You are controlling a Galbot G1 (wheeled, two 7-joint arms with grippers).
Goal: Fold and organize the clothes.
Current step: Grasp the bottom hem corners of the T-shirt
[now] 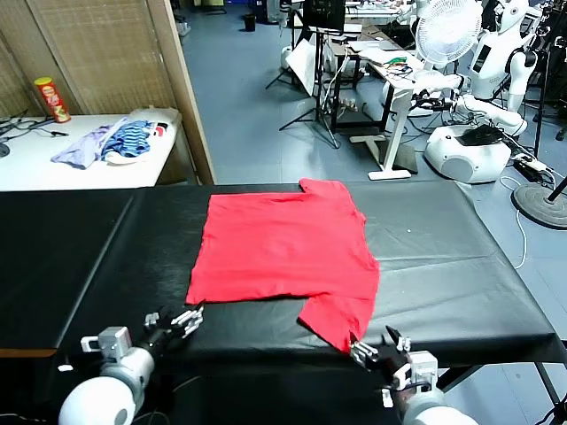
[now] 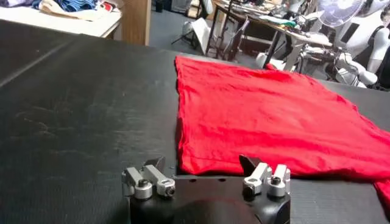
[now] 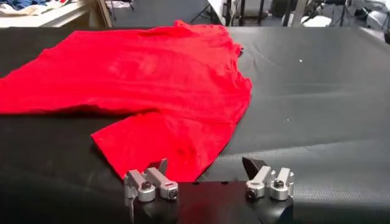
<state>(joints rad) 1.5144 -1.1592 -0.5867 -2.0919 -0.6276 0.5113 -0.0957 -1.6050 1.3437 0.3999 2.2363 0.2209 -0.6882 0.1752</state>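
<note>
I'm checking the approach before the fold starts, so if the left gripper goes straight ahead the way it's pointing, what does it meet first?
Most likely the near edge of the red T-shirt. The left gripper is open, low over the black table, pointing at the shirt's near left corner. Depth is unclear; it may skim over the cloth.

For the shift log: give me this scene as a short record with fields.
surface: black table
garment: red T-shirt, spread flat, one sleeve reaching the near edge
left pincer: open, at the shirt's near left corner, holding nothing
right pincer: open, at the near sleeve, holding nothing
background: heap of clothes on white side table
</note>
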